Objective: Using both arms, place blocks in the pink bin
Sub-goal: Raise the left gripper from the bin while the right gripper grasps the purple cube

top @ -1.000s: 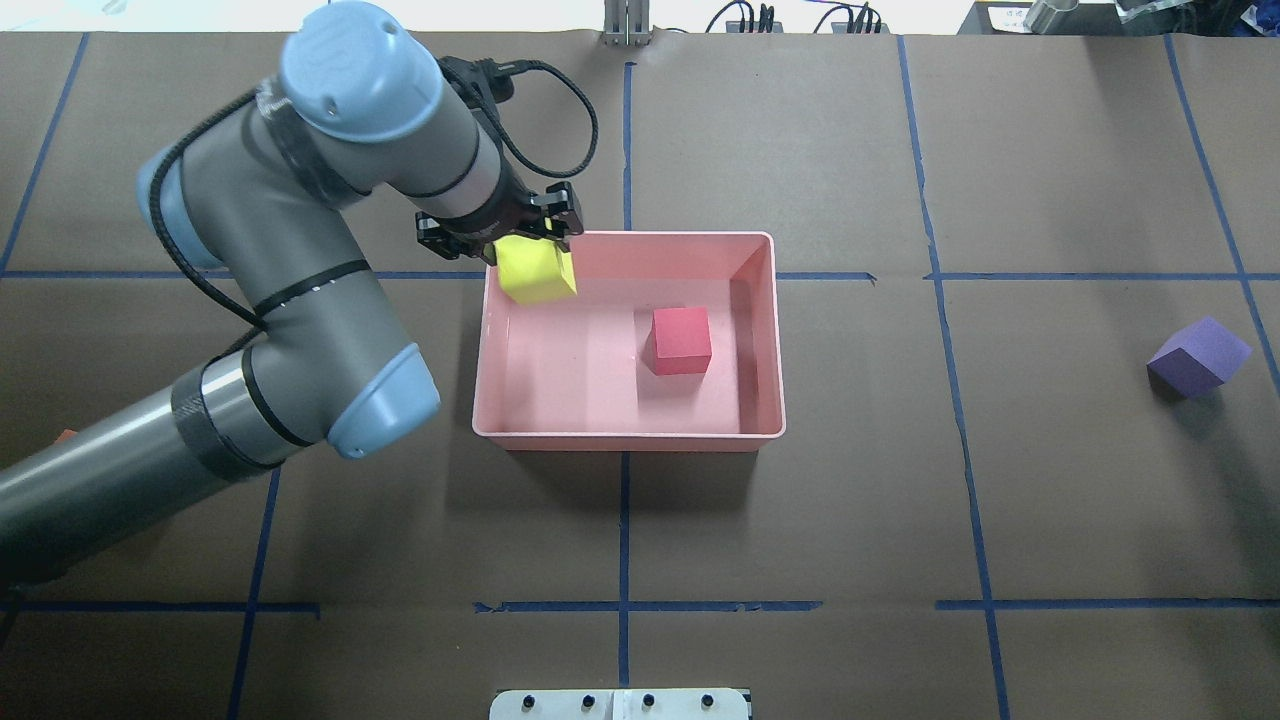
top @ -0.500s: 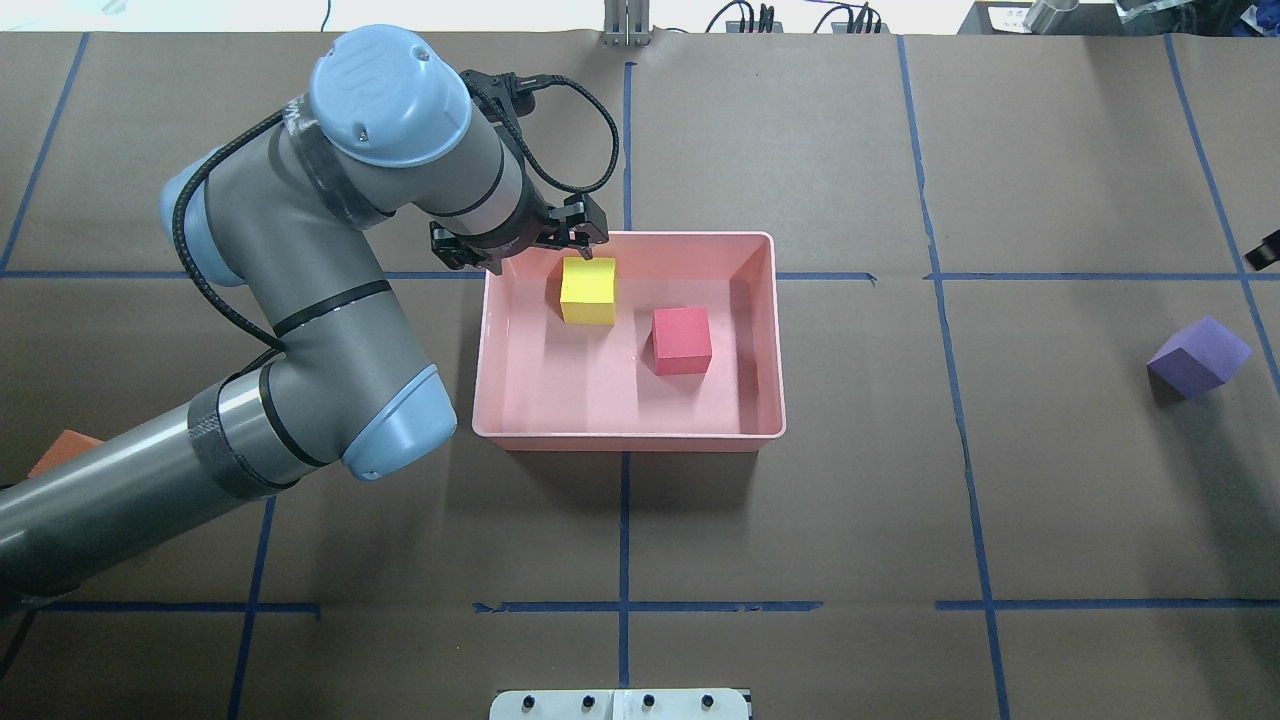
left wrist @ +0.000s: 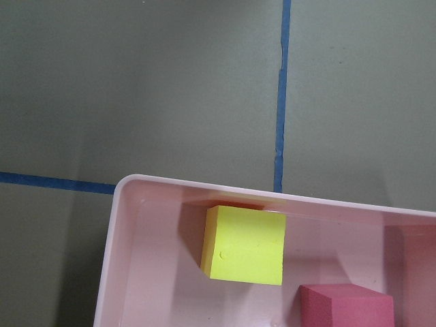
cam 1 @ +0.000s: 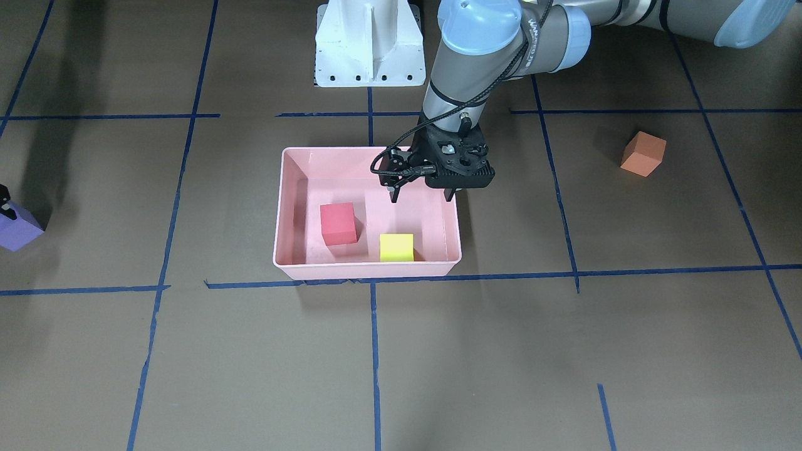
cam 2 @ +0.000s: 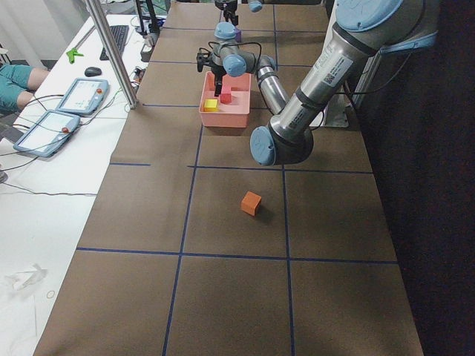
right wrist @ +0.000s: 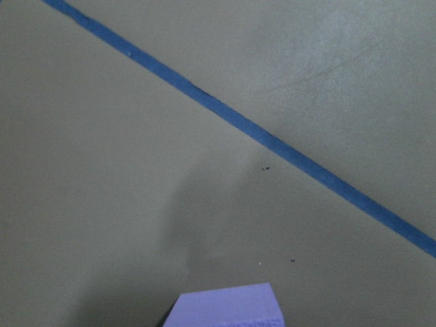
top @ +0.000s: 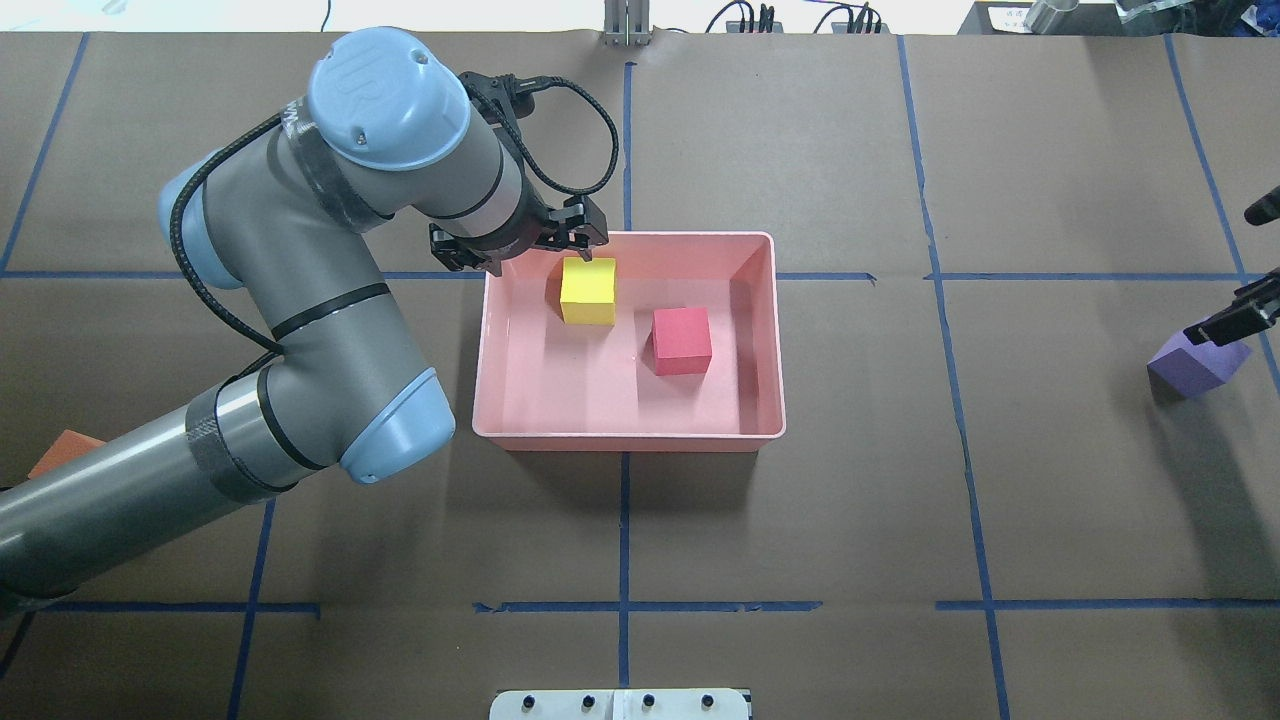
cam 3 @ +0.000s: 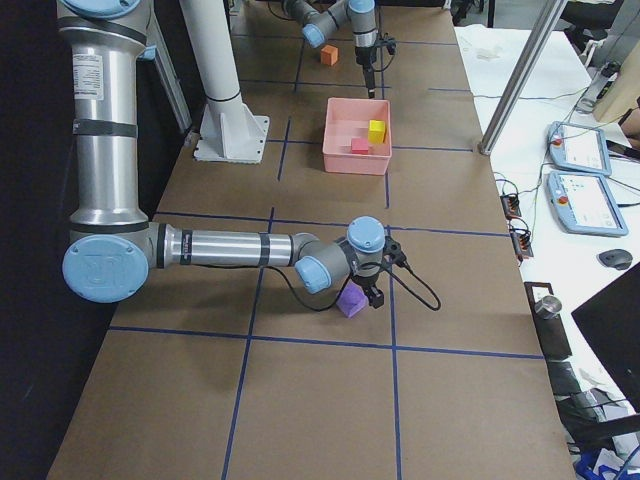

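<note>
Cubes red [top: 682,340] and yellow [top: 588,291] sit in bin [top: 630,434] just below the spread, empty left gripper [cam 1: 421,195]; purple [top: 1190,368], beside right gripper [cam 3: 374,297] (open, not holding it), and orange [cam 1: 643,153] are left.

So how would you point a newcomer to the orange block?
Find the shallow pale-pink plastic bin in the middle of the brown-papered table. From it go toward the robot's left: the small orange foam cube sits alone on bare paper. The red foam cube and yellow foam cube lie in the bin; the purple foam cube is on the opposite side.
</note>
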Available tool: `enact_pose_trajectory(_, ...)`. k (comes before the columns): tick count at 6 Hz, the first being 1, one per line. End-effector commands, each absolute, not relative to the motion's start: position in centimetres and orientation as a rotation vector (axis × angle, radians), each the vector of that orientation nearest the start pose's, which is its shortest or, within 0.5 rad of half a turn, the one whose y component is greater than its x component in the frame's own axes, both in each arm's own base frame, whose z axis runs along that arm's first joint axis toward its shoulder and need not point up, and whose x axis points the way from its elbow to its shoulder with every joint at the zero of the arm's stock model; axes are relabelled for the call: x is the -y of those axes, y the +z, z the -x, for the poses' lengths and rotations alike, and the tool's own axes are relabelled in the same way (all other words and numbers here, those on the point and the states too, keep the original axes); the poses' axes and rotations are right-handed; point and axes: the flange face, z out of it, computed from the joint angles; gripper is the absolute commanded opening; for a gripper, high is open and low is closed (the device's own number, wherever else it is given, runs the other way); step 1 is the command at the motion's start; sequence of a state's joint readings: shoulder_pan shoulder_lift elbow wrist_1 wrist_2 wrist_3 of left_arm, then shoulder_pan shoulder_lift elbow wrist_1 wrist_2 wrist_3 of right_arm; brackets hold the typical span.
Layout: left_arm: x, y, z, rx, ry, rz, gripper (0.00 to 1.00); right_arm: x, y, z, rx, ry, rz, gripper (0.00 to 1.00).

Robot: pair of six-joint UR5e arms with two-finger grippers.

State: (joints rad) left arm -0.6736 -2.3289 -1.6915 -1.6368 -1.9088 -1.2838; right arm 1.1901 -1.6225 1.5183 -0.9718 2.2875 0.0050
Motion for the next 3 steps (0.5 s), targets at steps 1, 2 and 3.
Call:
enact_pose_trajectory(1, 50.06, 14.45, -46.66, -0.973, -0.196, -0.155, 1.00, 46.83, 66.32, 12.92, 0.770, -0.572, -0.322, 1.00)
enact_pose_trajectory(2, 49.99, 14.55, -46.74, -0.972, -0.193, -0.154, 1.00, 46.68, 67.02, 13.48, 0.759, -0.579, -0.308, 0.88)
enact_pose_trajectory(3, 49.98, 14.75, -46.75, -0.969, -0.188, -0.154, 1.00, 46.67, 67.10, 13.58, 0.754, -0.578, -0.305, 0.46)
